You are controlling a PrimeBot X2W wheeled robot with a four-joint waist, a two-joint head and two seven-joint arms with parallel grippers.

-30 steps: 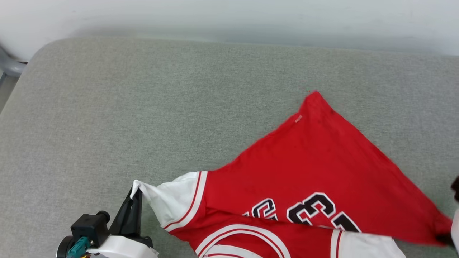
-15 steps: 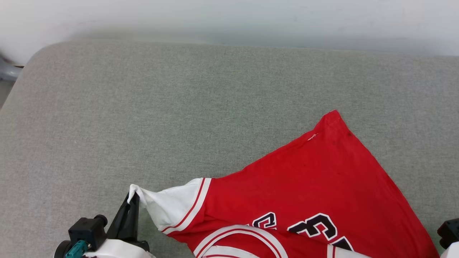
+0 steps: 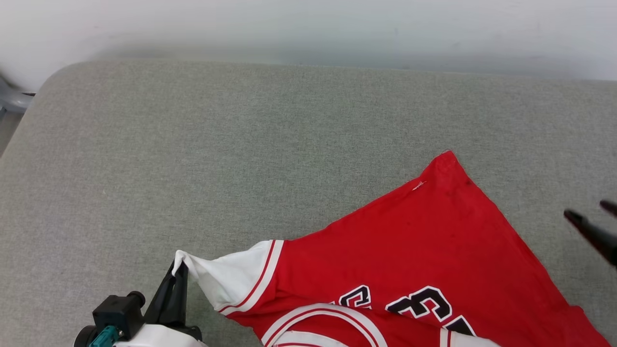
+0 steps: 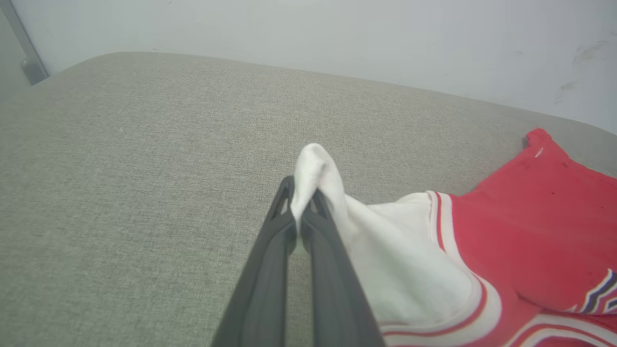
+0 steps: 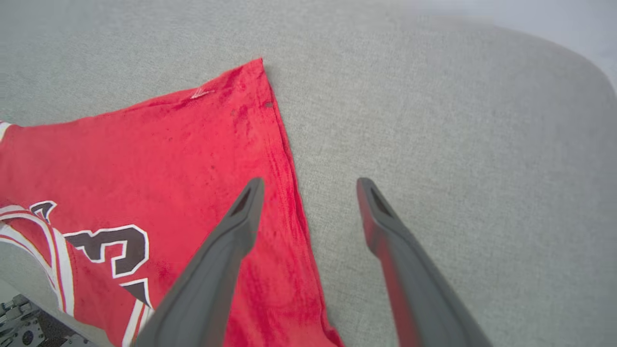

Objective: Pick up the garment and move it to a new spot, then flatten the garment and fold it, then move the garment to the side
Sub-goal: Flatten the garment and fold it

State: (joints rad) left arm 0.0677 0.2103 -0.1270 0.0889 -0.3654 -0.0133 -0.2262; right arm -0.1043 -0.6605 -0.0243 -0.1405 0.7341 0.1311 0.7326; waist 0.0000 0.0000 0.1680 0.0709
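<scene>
Head view has the garment (image 3: 424, 241) on the near right part of the bench (image 3: 193, 144). It is thin, soft red fabric spread in a rough triangle, with one pointed corner aimed at the far edge and its lower part cut off by the bottom of the view. It has a white sleeve panel (image 4: 385, 250), red-and-white striped trim and black, white-outlined numerals (image 3: 419, 301). The bench wears a grey-green woven cover with a fine grain and rounded corners, and its far edge runs along a pale wall (image 3: 308, 29). The left gripper (image 3: 179, 270) has its two long dark fingers pinched together on the bunched tip of the white sleeve, drawing it into a small peak. The right gripper (image 5: 311, 185) stands with its fingers spread wide and holds nothing. It straddles the garment's straight right hem, one finger over red cloth and the other over bare cover. Wide bare bench lies to the left of the garment and beyond it, with a narrower strip on the right.
</scene>
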